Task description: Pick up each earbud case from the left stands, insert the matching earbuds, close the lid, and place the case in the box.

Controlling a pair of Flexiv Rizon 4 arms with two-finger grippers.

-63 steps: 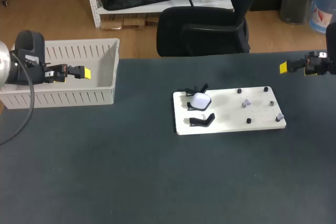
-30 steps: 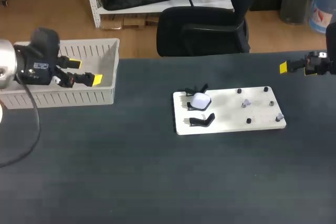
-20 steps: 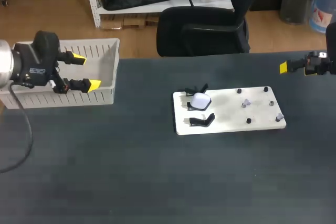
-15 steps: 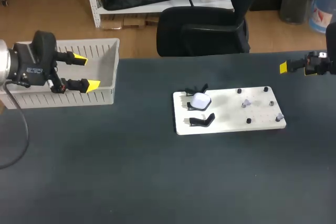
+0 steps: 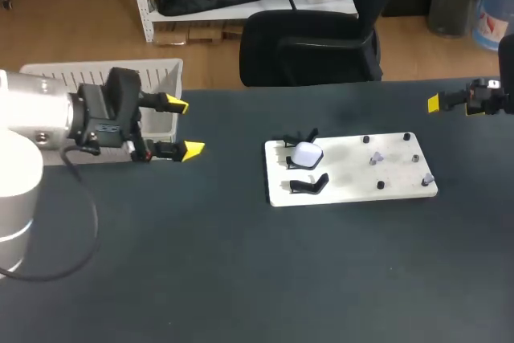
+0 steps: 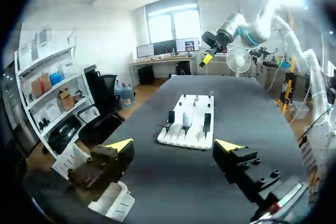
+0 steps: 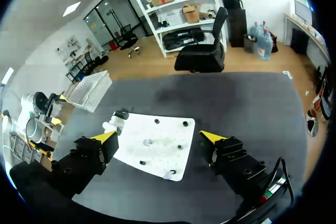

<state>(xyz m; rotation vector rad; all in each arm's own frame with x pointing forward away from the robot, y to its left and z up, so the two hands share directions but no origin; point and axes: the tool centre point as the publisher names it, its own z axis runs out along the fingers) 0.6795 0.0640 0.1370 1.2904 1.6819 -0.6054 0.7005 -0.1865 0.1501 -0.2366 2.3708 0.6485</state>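
The left pincer [image 5: 185, 127] is spread wide with nothing between its yellow tips. It points level across the counter [image 5: 241, 279] towards the white board [image 5: 353, 174], well short of the board's stand end. In its own wrist view the left pincer [image 6: 173, 145] frames the board [image 6: 184, 136] straight ahead, seen end-on. Its arm comes in low from the left edge, with the wrist lying across the corner of the box [image 5: 152, 78]. The box stands well apart from the board, past its stand end.

The right pincer [image 5: 434, 103] hangs beyond the board's far peg end, near the counter's back edge, its arm coming in from the right. In its wrist view the right pincer [image 7: 157, 136] is wide apart and empty, looking down on the board [image 7: 136, 140].

The white earbud case [image 5: 306, 153] sits closed in the middle of the black stands at the board's stand end, with a bare stand [image 5: 309, 185] just beside it. It also shows in both wrist views [image 6: 187, 118] [image 7: 110, 126]. Small pale pieces [image 5: 374, 158] sit among the pegs at the board's other end, too small to make out.

The counter is dark and matte.
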